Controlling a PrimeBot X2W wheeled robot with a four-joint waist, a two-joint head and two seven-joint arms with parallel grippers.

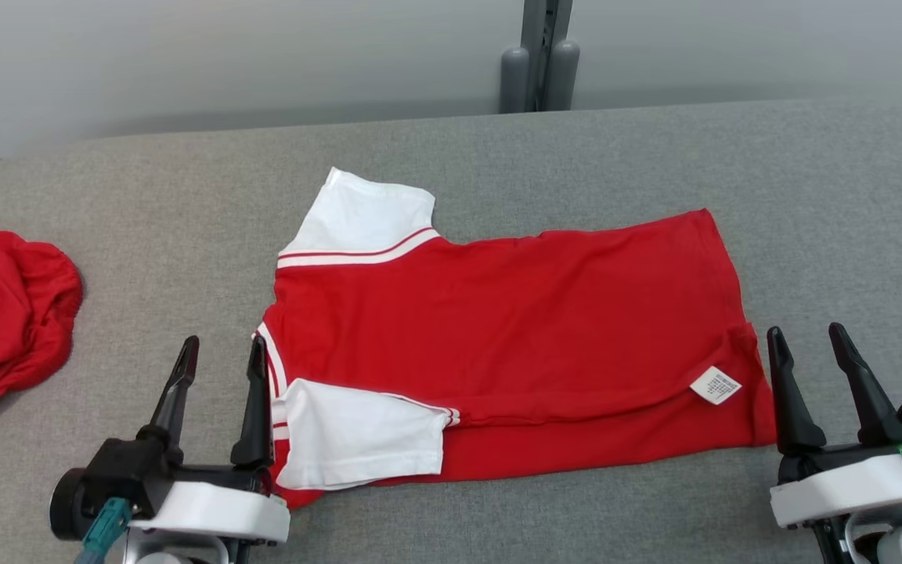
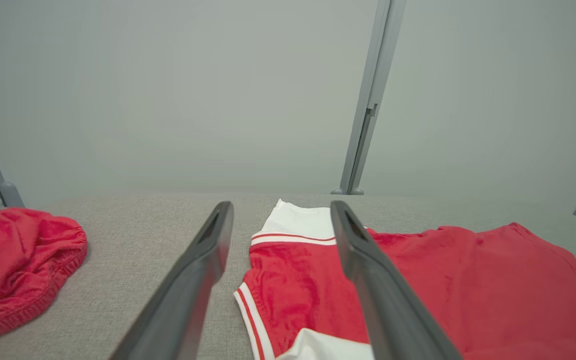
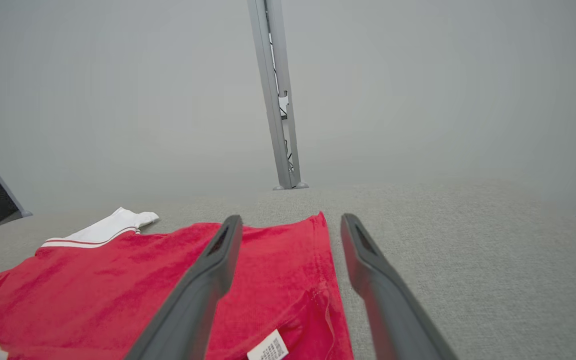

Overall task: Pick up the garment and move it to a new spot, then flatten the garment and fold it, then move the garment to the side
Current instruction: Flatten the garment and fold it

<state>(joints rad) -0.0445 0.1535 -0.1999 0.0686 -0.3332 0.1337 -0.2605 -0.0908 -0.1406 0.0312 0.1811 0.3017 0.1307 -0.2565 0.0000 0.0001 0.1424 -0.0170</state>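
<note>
Red knit shirt with white sleeves (image 1: pixel 514 329) lies centred on the grey cloth-covered table (image 1: pixel 576 149), near edge folded over, left gripper (image 1: pixel 224 345) and right gripper (image 1: pixel 805 333) spread empty at its ends; folding likely continues with a grasp of the far edge.

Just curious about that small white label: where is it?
In the head view the label lies on the red shirt near its right end, just left of the right gripper.

The red knit T-shirt with white short sleeves and red-striped white trim (image 1: pixel 514 329) lies spread on the grey fabric tabletop (image 1: pixel 576 149), neck end to the left and hem to the right. Its near long edge is folded over the body, with the near sleeve on top. A white care label (image 1: pixel 716 385) shows by the hem.
</note>
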